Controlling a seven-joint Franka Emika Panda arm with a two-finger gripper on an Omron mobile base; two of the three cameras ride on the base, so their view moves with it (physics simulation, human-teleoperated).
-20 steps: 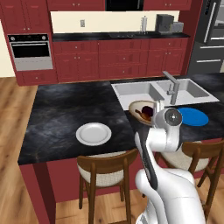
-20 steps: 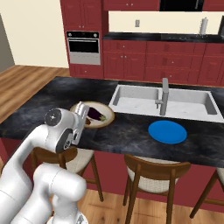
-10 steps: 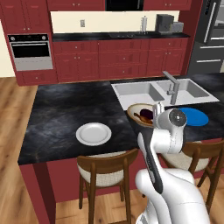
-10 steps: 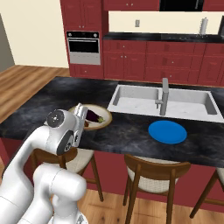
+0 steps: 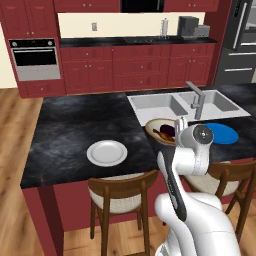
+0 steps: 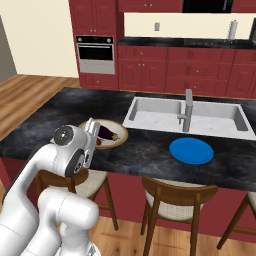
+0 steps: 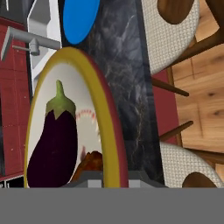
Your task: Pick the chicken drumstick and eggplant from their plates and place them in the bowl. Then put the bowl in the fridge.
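The bowl [image 5: 161, 131] [image 6: 117, 136] [image 7: 111, 131], tan-rimmed and cream inside, is over the dark island counter between the two plates. It holds the dark purple eggplant [image 7: 54, 140] [image 6: 106, 133] and the golden-brown chicken drumstick [image 7: 91, 162]. My gripper [image 5: 181, 125] [image 6: 91, 126] [image 7: 111, 177] is shut on the bowl's near rim. Whether the bowl rests on the counter I cannot tell. The white plate [image 5: 106, 152] and the blue plate [image 5: 220, 133] [image 6: 191, 150] [image 7: 78, 19] are bare. The dark fridge [image 5: 240, 55] stands at the far right.
A sink [image 5: 187, 105] [image 6: 187, 115] with a tall faucet [image 5: 196, 97] is set into the island behind the bowl. Wooden stools [image 5: 122, 192] [image 6: 175, 192] stand along the island's near side. A wall oven [image 5: 35, 57] and red cabinets line the back wall.
The gripper and the bowl with the food have shifted slightly toward the island's near edge. The plates have stayed in place.
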